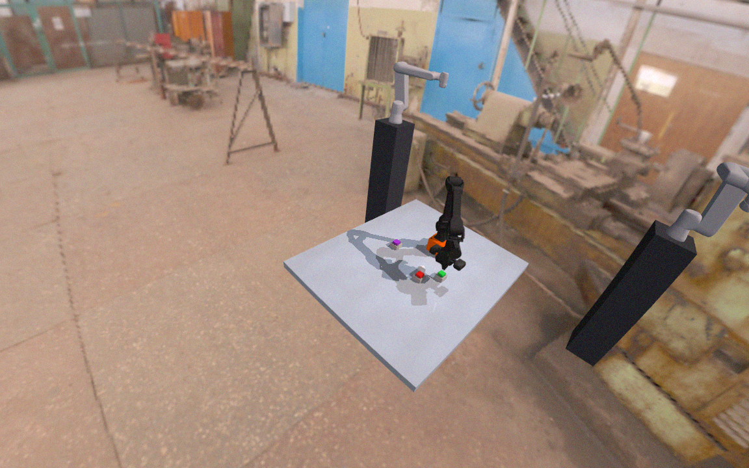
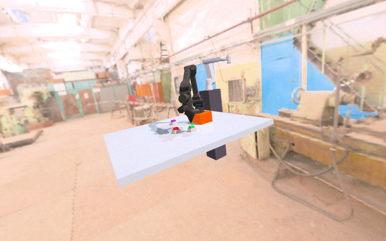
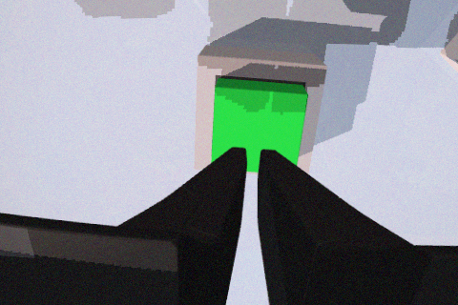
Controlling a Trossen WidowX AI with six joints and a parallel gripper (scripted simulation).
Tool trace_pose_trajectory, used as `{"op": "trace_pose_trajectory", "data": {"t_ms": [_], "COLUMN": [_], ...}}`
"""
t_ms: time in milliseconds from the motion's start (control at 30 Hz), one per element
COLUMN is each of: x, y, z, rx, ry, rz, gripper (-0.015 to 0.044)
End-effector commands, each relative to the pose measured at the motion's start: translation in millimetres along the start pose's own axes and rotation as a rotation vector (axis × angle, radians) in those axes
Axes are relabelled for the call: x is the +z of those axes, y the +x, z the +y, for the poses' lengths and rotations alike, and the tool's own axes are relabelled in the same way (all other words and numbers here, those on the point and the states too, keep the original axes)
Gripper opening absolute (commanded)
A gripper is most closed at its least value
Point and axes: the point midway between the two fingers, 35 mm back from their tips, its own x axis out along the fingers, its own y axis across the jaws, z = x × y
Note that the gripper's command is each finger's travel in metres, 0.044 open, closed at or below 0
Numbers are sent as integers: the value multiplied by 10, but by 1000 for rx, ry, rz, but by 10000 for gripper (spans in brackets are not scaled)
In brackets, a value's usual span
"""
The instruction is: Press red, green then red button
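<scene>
My gripper (image 1: pixel 446 267) (image 2: pixel 190 122) (image 3: pixel 251 163) is shut, with nothing between its fingers. Its tips point down just above the green button (image 1: pixel 441 273) (image 2: pixel 191 126) (image 3: pixel 258 126); in the wrist view they overlap the near part of its cap. The green cap stands raised in its pale base, and a small gap shows below the tips in the exterior view. The red button (image 1: pixel 419 273) (image 2: pixel 175 128) stands beside it, to its left in the top and exterior views, with its cap raised and nothing over it.
A small white block (image 1: pixel 421 268) (image 2: pixel 181 128) lies close to the red button. A purple button (image 1: pixel 396 242) (image 2: pixel 173 120) stands farther back left. An orange box (image 1: pixel 435 243) (image 2: pixel 202 117) is at the arm's base. All stand on the pale table (image 1: pixel 406 343) (image 2: pixel 140 152).
</scene>
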Motion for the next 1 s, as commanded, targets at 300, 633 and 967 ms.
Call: {"op": "trace_pose_trajectory", "data": {"t_ms": [300, 633, 967], "x": [-11, -16, -16], "y": [238, 341, 341], "z": [-20, -25, -25], "rx": [-11, -11, -11], "ry": [2, 2, 2], "rz": [4, 4, 4], "gripper": [20, 20, 20]}}
